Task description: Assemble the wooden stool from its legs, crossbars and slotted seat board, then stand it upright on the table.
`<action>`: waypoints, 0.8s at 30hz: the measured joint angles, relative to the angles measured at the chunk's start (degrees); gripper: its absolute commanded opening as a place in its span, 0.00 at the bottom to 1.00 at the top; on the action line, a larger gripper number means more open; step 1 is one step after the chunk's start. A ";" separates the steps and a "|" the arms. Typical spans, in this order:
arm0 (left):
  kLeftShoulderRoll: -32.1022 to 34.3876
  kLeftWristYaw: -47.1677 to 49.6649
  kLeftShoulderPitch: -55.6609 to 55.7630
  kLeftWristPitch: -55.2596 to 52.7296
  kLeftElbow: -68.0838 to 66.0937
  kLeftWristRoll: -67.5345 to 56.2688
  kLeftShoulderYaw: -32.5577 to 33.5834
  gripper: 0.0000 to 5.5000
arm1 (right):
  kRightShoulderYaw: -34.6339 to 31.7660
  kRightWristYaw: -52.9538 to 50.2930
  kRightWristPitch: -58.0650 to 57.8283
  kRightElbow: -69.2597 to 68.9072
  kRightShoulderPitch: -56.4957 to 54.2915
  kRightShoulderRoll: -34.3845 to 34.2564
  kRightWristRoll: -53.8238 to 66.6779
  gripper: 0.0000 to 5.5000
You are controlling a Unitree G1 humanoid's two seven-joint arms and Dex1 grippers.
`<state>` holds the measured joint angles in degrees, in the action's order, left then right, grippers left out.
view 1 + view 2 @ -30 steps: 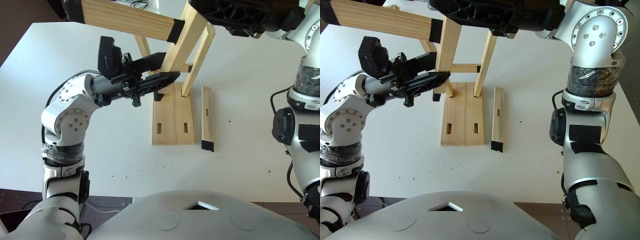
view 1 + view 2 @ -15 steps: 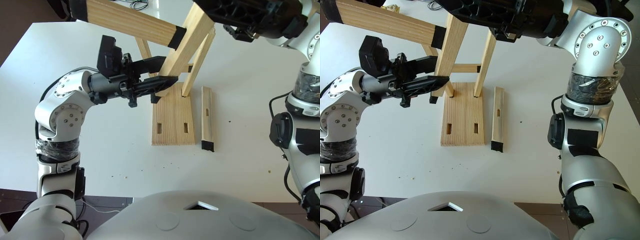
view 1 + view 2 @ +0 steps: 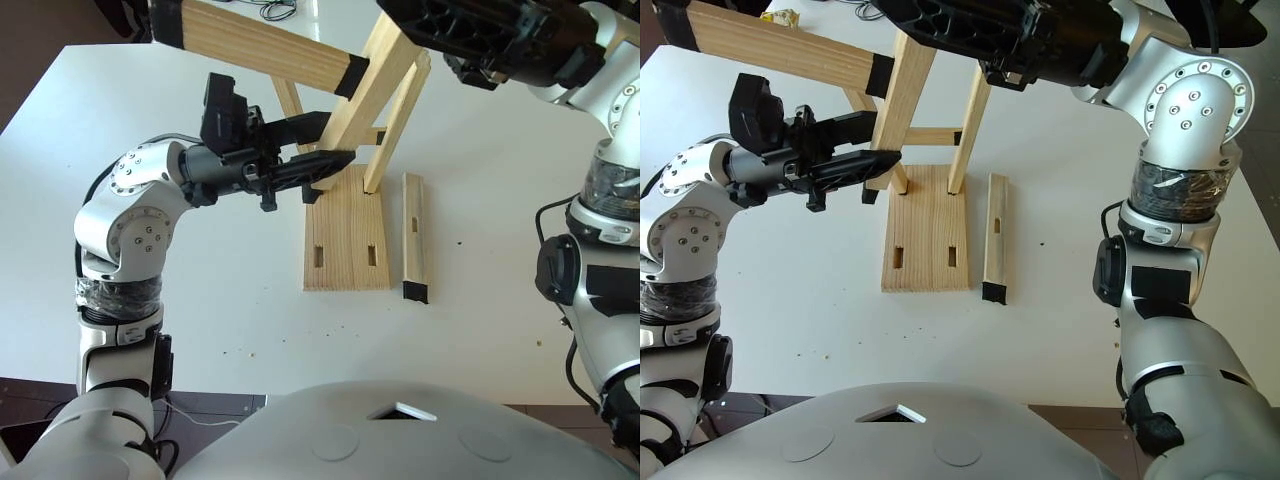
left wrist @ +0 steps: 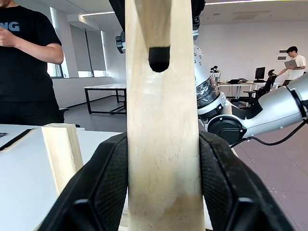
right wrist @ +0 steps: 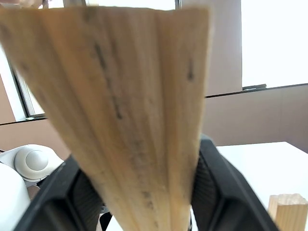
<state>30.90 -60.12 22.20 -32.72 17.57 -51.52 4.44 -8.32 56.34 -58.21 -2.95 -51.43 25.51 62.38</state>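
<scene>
The left tool (image 3: 335, 138) was pressed onto the stool frame (image 3: 385, 70), its two black fingers (image 4: 108, 187) pinching one slanting leg (image 3: 890, 105) from either side, low on the leg and not far above its black-capped foot. In the left wrist view the pale wood stood squarely between the pads, touching both.

The right tool (image 3: 930, 30) gripped the same frame at its upper end. In the right wrist view a broad face of wood sat clamped between the black pads (image 5: 79, 197). Held by both tools, the frame hung tilted over the counter (image 3: 200, 300). A long black-banded beam (image 3: 260, 42) ran off toward the robot's left, and a thinner leg (image 3: 398, 120) slanted down beside the gripped one. A short crossbar (image 3: 930, 135) joined the thinner leg to another leg behind the gripped one.

The lower ends of the two legs came down at the far end of the seat board (image 3: 345, 240); whether they touched it could not be told. The board lay flat on the counter below the left tool's fingertips, its two slots (image 3: 318, 256) open toward the near end. Just beside the board on the robot's right, parallel to it and apart from both tools, a loose leg (image 3: 413, 235) lay flat with its black cap at the near end.
</scene>
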 measured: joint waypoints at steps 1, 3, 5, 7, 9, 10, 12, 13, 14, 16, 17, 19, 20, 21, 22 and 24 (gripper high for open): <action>0.10 0.40 0.94 -0.65 -0.90 -0.75 0.65 0.50 | -0.03 -0.07 0.26 -0.01 0.65 0.30 -0.45 0.39; 0.19 1.33 2.59 -1.82 -2.12 -1.69 1.33 0.56 | -0.03 -0.16 0.69 0.00 1.25 0.39 -1.28 0.39; 0.24 2.53 3.63 -2.54 -3.53 -1.83 2.42 0.62 | -0.13 0.06 0.96 -0.09 1.24 0.39 -1.39 0.36; 0.33 2.93 3.76 -2.82 -4.44 -1.83 2.91 0.68 | -0.25 0.11 0.97 -0.42 1.24 0.33 -1.27 0.36; 0.47 2.90 3.73 -2.53 -4.54 -1.22 3.02 0.72 | -0.41 -0.11 1.25 -0.84 1.29 0.25 -1.29 0.36; 0.88 2.89 3.42 -1.92 -4.46 -0.15 3.03 0.72 | -0.50 -0.22 1.66 -1.10 1.33 0.20 -1.31 0.36; 2.15 2.65 1.33 -0.88 -4.36 1.28 3.47 0.72 | -0.68 -0.41 2.43 -1.49 1.50 0.15 -1.69 0.36; 2.89 2.45 -1.37 -0.33 -4.37 2.12 4.16 0.72 | -0.80 -0.64 3.06 -1.57 1.66 0.14 -1.86 0.36; 3.42 2.36 -4.94 0.19 -4.39 3.37 4.46 0.72 | -0.96 -0.83 3.83 -1.55 1.72 0.16 -2.11 0.36; 4.12 1.90 -12.80 2.29 -4.70 7.42 3.60 0.72 | -1.03 -0.93 4.83 -1.55 1.78 0.24 -2.82 0.36; 4.23 1.72 -17.32 4.03 -5.36 10.21 2.45 0.72 | -0.96 -0.86 5.69 -1.62 2.08 0.33 -3.57 0.36; 2.55 3.46 -22.45 6.81 -8.01 13.53 1.94 0.72 | -0.17 0.81 7.77 -2.03 3.78 1.82 -5.96 0.36; 0.86 6.01 -23.84 7.90 -9.61 14.84 2.27 0.72 | 0.72 2.52 9.24 -2.45 5.39 3.22 -7.79 0.36; -1.62 10.26 -23.94 9.38 -10.86 16.22 3.25 0.72 | 1.84 4.63 10.65 -3.05 7.65 4.85 -9.80 0.36; -3.91 14.48 -23.56 10.66 -11.44 17.16 4.32 0.72 | 2.34 6.23 11.70 -3.43 9.94 5.97 -11.07 0.36; -8.43 22.00 -22.39 12.98 -11.56 18.60 5.90 0.72 | 2.64 8.20 13.50 -4.07 14.62 7.97 -12.99 0.36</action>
<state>22.47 -38.12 -0.19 -19.74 6.01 -32.93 10.34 -5.68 64.54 -44.71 -7.02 -36.81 33.49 49.38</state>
